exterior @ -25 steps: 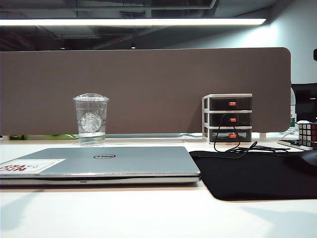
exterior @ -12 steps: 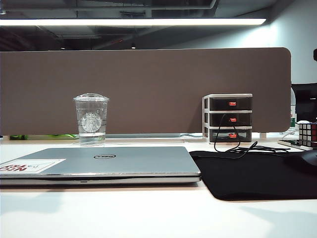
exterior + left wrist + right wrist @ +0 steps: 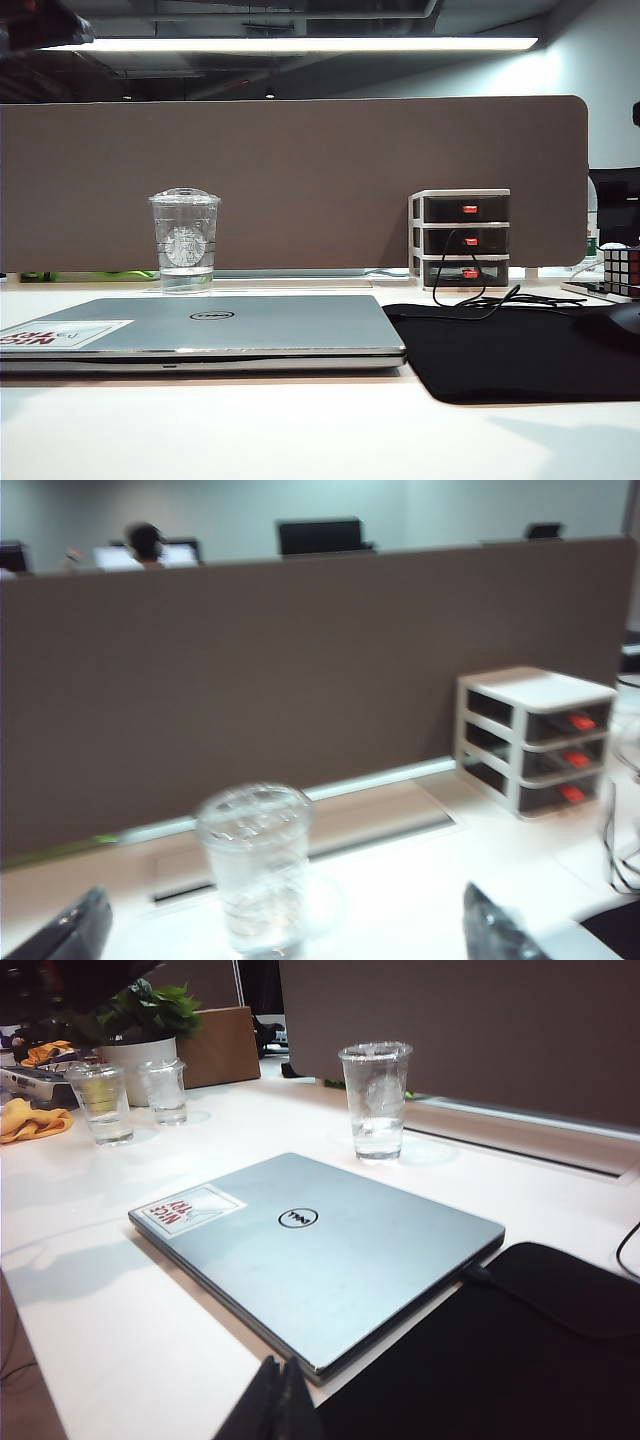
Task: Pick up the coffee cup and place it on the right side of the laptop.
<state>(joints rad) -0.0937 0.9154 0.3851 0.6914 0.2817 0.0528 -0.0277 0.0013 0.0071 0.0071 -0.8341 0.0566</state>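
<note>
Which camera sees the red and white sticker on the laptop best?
The right wrist view: the sticker lies whole on the laptop lid, seen from above. The exterior view sees it very flat and cut off at the picture's edge. The left wrist view shows no laptop, only the coffee cup.

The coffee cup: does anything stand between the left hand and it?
Nothing visible does. In the left wrist view the left hand is open, and the coffee cup stands on bare white table in line with the gap between its fingers. The drawer unit is off to one side.
</note>
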